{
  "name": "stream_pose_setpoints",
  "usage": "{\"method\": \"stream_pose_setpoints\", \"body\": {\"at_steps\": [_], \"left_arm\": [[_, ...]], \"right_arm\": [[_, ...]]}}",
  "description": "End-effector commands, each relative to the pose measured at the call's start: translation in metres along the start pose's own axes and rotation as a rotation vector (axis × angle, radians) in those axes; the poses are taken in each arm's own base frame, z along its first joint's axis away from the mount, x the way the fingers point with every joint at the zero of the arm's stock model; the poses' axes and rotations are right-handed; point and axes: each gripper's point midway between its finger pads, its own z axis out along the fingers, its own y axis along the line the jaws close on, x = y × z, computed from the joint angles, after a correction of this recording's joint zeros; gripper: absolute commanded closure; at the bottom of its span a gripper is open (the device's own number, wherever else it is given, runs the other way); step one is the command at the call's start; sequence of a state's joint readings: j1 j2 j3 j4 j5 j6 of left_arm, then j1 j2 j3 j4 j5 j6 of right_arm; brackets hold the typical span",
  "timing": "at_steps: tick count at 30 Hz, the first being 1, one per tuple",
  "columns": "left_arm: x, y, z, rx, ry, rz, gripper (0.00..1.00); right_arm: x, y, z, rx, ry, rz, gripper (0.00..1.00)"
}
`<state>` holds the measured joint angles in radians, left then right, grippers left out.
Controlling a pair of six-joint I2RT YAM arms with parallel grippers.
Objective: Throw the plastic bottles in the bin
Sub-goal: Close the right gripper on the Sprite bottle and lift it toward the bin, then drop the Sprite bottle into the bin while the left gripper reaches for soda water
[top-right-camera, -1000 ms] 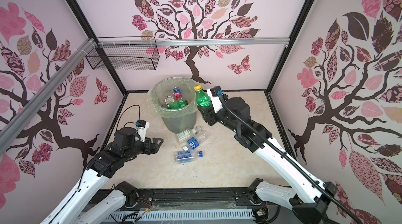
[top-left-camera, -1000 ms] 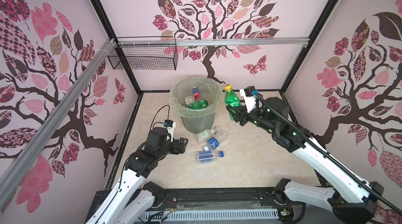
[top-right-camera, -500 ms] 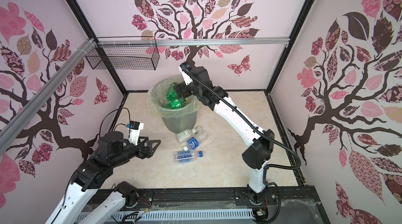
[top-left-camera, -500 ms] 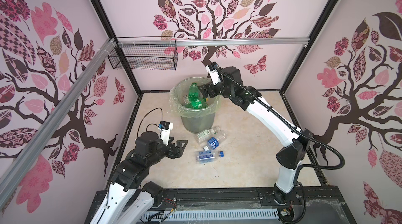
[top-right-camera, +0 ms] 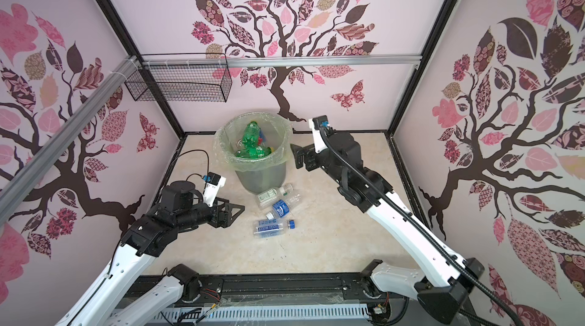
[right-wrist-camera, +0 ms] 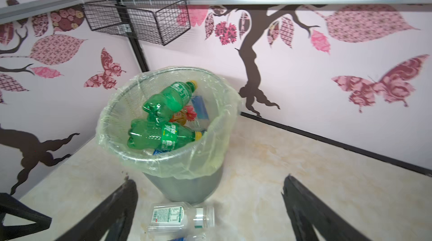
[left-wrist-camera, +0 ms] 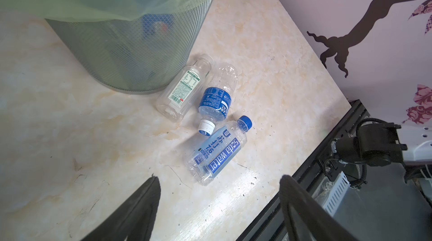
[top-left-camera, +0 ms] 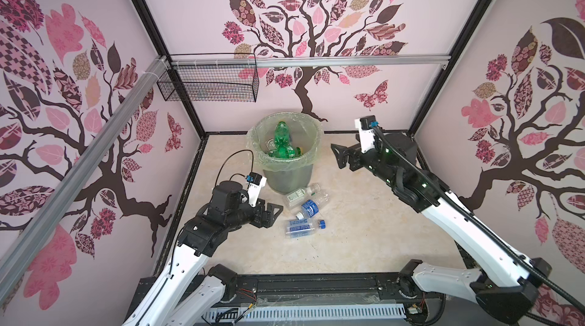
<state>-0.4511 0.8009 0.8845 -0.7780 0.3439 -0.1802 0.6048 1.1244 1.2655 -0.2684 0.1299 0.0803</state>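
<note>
**Three bottles left on the tabletop; both jaws open, holding nothing**

Top views. The tabletop (top-left-camera: 364, 245) is beige, marbled and scuffed. It is boxed in by pale pink walls (top-left-camera: 405, 93) with tree decals (top-left-camera: 304, 23). An aluminium rail (top-left-camera: 348, 61) crosses the back wall. A black wire basket (top-left-camera: 209, 87) hangs at the bin's 11 o'clock.

The bin (top-left-camera: 288, 178) (top-right-camera: 262, 178) stands at the tabletop's 12 o'clock, with its liner folded over the rim and green bottles (top-left-camera: 280, 140) inside. Three bottles lie flat at its 6 o'clock:
- the white-labelled bottle (top-left-camera: 296, 196), nearest the bin;
- the blue-labelled bottle (top-left-camera: 311, 208), just beside it;
- the soda-water bottle (top-left-camera: 299, 228), nearest the front.

The left jaws are open at the soda-water bottle's 9 o'clock, apart from it. The right jaws are open at the bin's 3 o'clock, near the rim.

Left wrist view. The bin wall (left-wrist-camera: 131, 48) is mesh. The white-labelled bottle (left-wrist-camera: 180, 87) lies just beside its foot. The blue-labelled bottle's white cap (left-wrist-camera: 206, 128) sits close to the soda-water bottle (left-wrist-camera: 217, 151). The jaws stand wide apart over bare tabletop.

Right wrist view. Two green, yellow-capped bottles (right-wrist-camera: 168, 99) top the pile in the bin, with a red-labelled bottle (right-wrist-camera: 184, 115) under them. The jaws are spread wide.
</note>
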Motion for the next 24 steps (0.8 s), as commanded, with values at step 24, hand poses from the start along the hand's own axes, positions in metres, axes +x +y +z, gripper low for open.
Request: {"method": "stream_pose_setpoints", "body": {"at_steps": [24], "left_arm": [[0.074, -0.031, 0.121, 0.079, 0.477, 0.516, 0.18]], "right_arm": [[0.147, -0.085, -0.030, 0.249, 0.229, 0.234, 0.01]]}}
